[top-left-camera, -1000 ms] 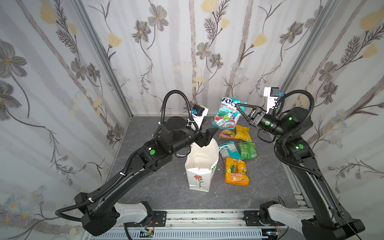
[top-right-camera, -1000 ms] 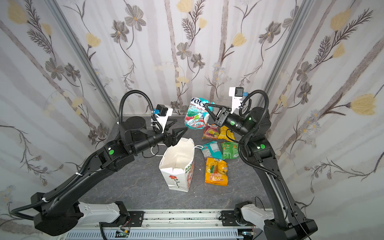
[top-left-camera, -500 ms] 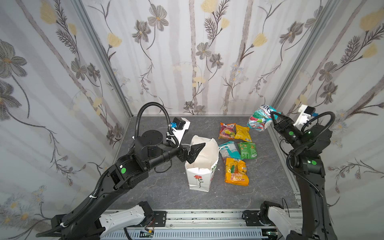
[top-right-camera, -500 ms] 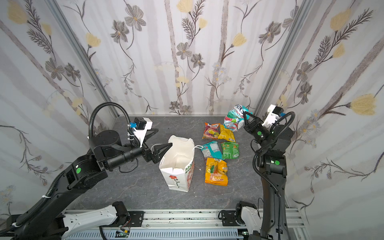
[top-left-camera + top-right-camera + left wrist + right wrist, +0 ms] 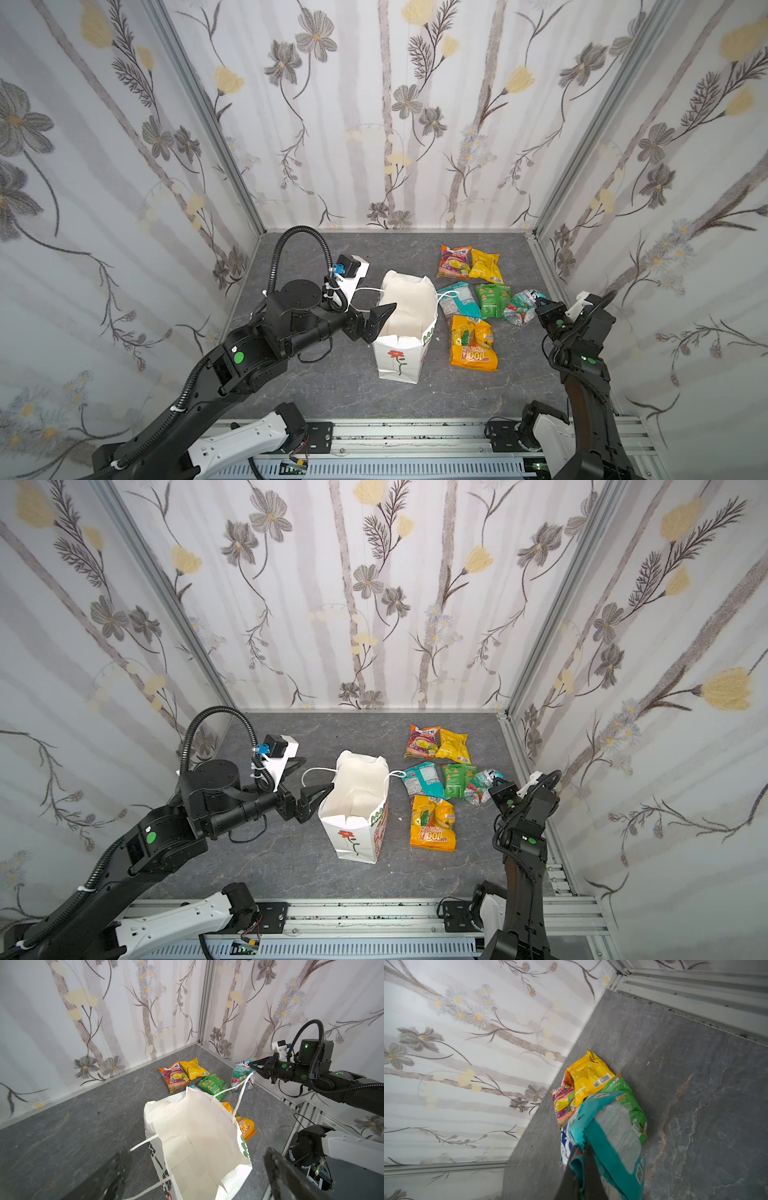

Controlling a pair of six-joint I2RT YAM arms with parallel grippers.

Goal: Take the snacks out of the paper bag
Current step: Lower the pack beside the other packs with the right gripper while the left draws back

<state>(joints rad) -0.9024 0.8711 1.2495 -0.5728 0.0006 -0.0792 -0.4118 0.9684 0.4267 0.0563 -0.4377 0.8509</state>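
1. Left jaws spread fully wide, holding nothing, just beside the paper bag [image 5: 399,361] rim.
2. Bag upright on the table [image 5: 332,257], seemingly empty; thin, light, easily tipped.
3. Five snacks [image 5: 473,345] flat on its right.
4. Right jaws clamped on the teal-red packet [image 5: 519,307] edge: light, crinkly, slippery; best pinched at a sealed edge.

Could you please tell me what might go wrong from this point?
1. The left tool hangs open right beside the paper bag, and the cord handle loops close to one finger. Pulling away could snag the cord and tip the bag.
2. The right tool pinches the light teal packet by one edge, close to the green packet. Released here, it may land on that packet instead of the table.
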